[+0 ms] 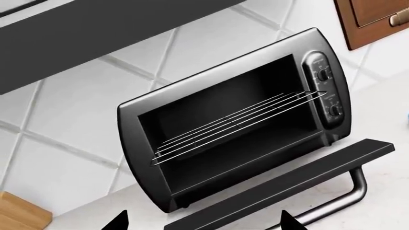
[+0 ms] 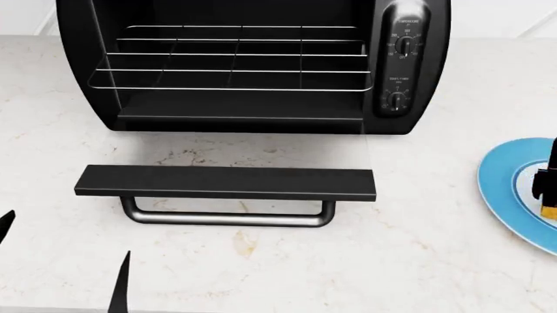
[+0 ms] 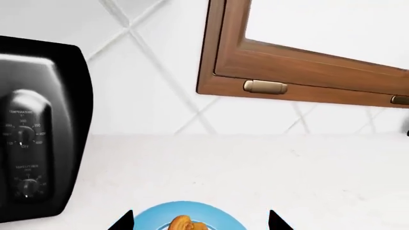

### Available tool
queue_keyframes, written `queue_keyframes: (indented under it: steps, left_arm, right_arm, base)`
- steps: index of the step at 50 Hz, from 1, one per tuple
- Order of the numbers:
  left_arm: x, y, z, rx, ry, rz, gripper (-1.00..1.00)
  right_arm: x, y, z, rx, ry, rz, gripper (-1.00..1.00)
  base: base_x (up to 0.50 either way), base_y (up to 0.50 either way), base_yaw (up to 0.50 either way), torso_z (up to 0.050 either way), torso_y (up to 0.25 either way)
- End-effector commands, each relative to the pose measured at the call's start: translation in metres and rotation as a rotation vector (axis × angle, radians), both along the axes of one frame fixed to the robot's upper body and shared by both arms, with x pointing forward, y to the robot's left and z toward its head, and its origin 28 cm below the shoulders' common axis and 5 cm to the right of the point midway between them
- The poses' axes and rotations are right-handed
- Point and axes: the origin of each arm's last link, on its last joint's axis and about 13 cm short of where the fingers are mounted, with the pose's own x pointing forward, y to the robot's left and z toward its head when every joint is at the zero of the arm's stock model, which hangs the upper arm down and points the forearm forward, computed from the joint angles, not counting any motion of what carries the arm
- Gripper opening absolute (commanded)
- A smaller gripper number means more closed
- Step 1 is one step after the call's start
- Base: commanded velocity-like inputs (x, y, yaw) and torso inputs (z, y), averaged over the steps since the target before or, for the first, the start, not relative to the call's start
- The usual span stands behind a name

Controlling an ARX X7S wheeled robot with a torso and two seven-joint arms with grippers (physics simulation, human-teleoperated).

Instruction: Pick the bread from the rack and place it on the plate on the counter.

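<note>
The bread (image 3: 185, 223) sits on the blue-rimmed plate (image 2: 503, 189), far to the right on our white desk (image 2: 261, 274). In the head view only a yellow corner of it shows under the dark fingers of our right hand (image 3: 199, 221). In the right wrist view the fingertips stand wide apart on either side of the loaf, so we judge that it has been let go and the placing is done. To the left, the black toaster oven (image 2: 409, 124) stands open, its wire rack (image 2: 231, 62) bare and its door (image 2: 226, 182) folded flat toward us. Our left hand (image 1: 203, 221) waits near the door, its tips spread wide and holding nothing.
</note>
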Motion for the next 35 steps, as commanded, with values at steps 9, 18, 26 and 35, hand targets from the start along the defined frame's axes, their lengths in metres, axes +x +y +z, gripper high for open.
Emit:
queue_keyframes:
  steps: [9,18,26,35]
  left_arm:
    - [0.001,0.002,0.0,-0.006,-0.007,0.004,1.0]
    - [0.0,0.002,0.001,-0.005,-0.012,0.009,1.0]
    - [0.002,0.001,0.002,-0.004,-0.013,0.008,1.0]
    - [0.003,0.002,0.003,-0.007,-0.02,0.01,1.0]
  right_arm:
    - [-0.065,0.031,0.004,-0.077,-0.076,0.056,1.0]
    - [-0.082,0.054,0.006,-0.085,-0.152,0.138,1.0]
    - [-0.112,0.072,-0.06,0.032,0.287,0.428,1.0]
    - [-0.113,0.047,0.01,-0.089,-0.204,0.248,1.0]
  base:
    - [0.0,0.0,0.0,0.0,0.0]
    - [0.0,0.0,0.0,0.0,0.0]
    - [0.0,0.0,0.0,0.0,0.0]
    - [0.0,0.0,0.0,0.0,0.0]
